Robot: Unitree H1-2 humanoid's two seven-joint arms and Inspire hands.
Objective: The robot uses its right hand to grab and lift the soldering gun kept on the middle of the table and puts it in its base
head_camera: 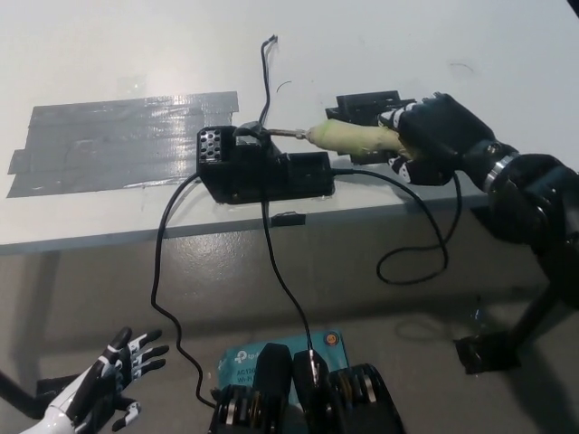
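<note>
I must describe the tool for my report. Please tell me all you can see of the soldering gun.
The soldering gun has a pale yellow-green handle and a thin metal tip. It lies nearly level above the table, tip pointing to the black base and reaching its top. The black right hand grips the handle's rear end.

Right robot hand (432, 137) clenched, black arm extended from right; left robot hand (107, 384) low, fingers spread.

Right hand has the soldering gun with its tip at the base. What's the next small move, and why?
Probably ease the soldering gun a little further left into the base: the right hand grips its handle, and the metal tip only just meets the base's holder. The left hand rests low, open.
</note>
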